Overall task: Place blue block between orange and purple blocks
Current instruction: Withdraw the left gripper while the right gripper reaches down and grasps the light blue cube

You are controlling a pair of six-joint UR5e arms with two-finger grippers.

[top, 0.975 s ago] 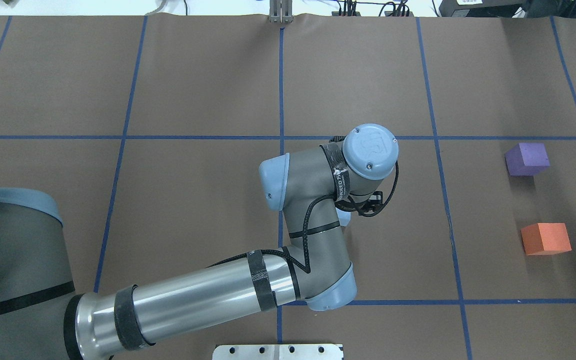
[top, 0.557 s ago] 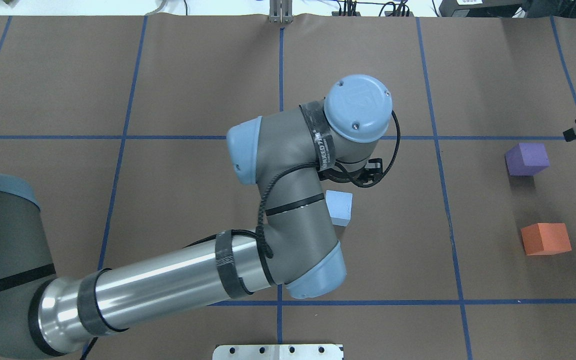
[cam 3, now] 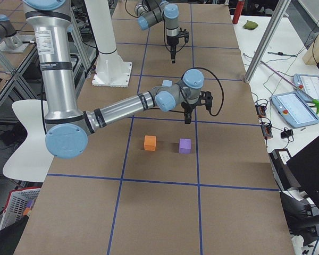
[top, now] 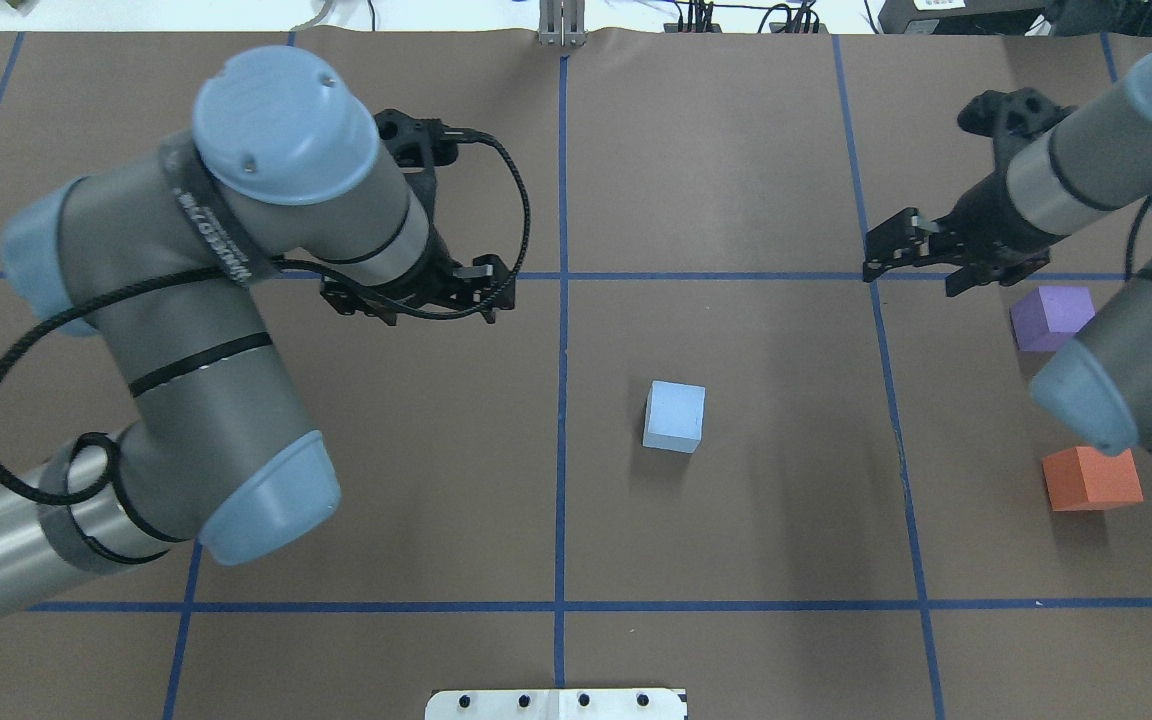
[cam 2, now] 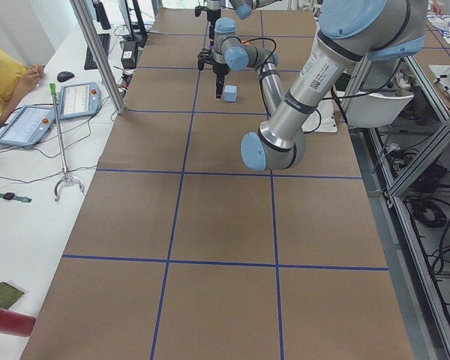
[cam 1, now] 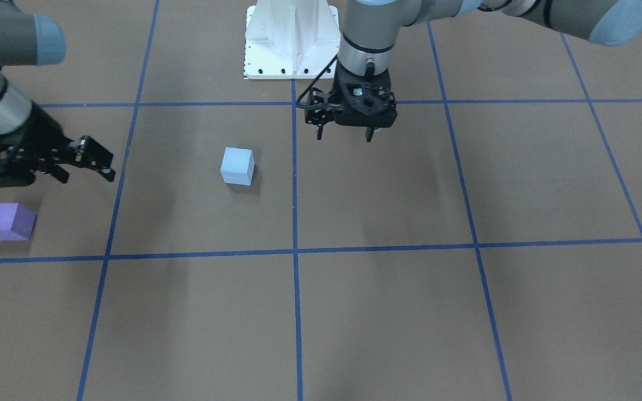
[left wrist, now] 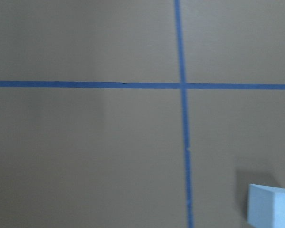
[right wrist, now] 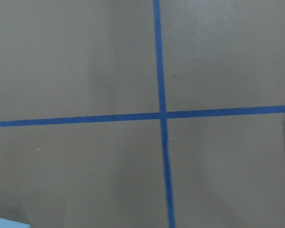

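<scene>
Left gripper [cam 1: 344, 136] backed off blue block [top: 674, 416], jaws spread empty | right gripper [top: 911, 272] likewise, I see purple block [top: 1053, 317] near

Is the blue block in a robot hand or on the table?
On the table. The blue block sits flat and alone; the left gripper and right gripper are both away from it.

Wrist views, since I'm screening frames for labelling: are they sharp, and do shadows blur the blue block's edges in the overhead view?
Left wrist view: soft, tape lines fuzzy; blue block cropped at the lower right, dim shadow beside it. Right wrist view: equally soft, only a sliver of the block. Overhead view: sharp, even light, no glare; faint soft shadow, block edges clear.
</scene>
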